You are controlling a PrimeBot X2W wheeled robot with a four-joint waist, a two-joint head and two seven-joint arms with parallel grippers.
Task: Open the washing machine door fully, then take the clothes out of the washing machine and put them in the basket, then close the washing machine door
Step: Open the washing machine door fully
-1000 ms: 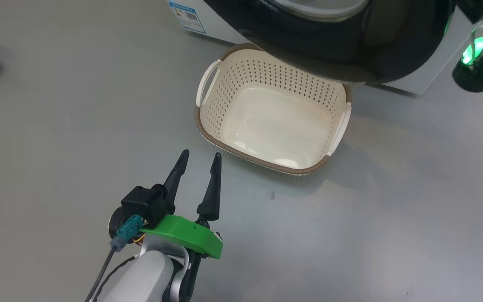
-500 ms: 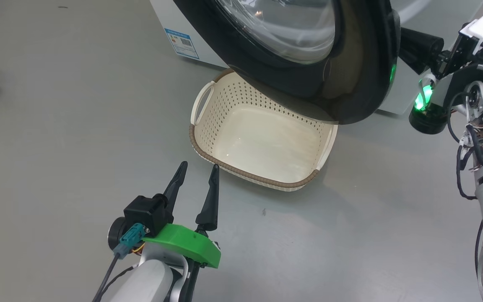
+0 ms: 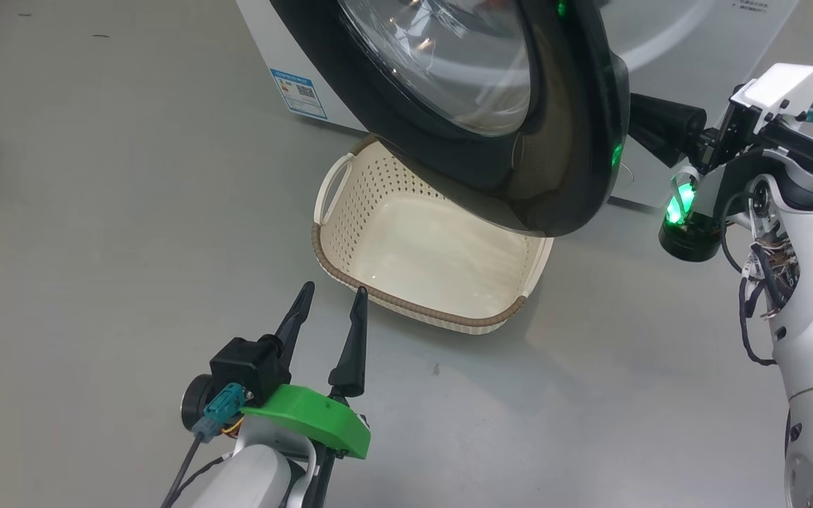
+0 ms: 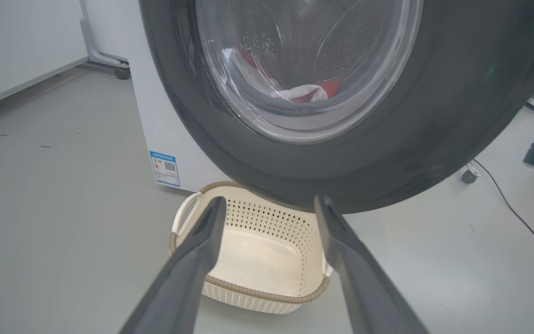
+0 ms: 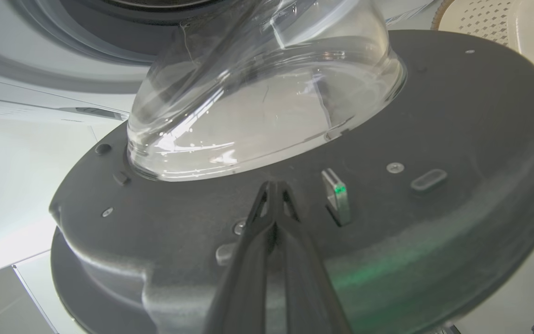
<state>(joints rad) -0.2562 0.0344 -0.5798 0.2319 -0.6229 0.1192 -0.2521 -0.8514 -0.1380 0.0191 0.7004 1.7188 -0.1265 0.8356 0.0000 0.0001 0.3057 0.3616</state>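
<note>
Left gripper [image 3: 333, 289] sits nearest in the head view, its two long dark fingers spread wide and holding nothing, tips near the front rim of the basket [image 3: 406, 305] without touching it. That basket is cream plastic with diamond perforations in its walls, a brown woven-look rim and a pale handle at each end. It stands empty on the grey floor [image 3: 96, 282], directly in front of the washing machine [image 3: 265, 42].

Over the basket's far half hangs the washing machine door [image 3: 576, 141], swung partly open. It has a wide glossy black rim around a bulging clear glass bowl. From the left wrist view, the clothes [image 4: 304, 93] show through the glass as a red and white heap lying low in the drum.

Right gripper [image 5: 274, 185] is clenched, fingers pressed together with nothing pinched between them. Its tips lie at the matt dark inner face of the door, just beside a small metal latch hook [image 5: 336, 195]. Whether they press on it I cannot tell.

Farthest back, the machine's white front carries a small blue label [image 3: 298, 92].
</note>
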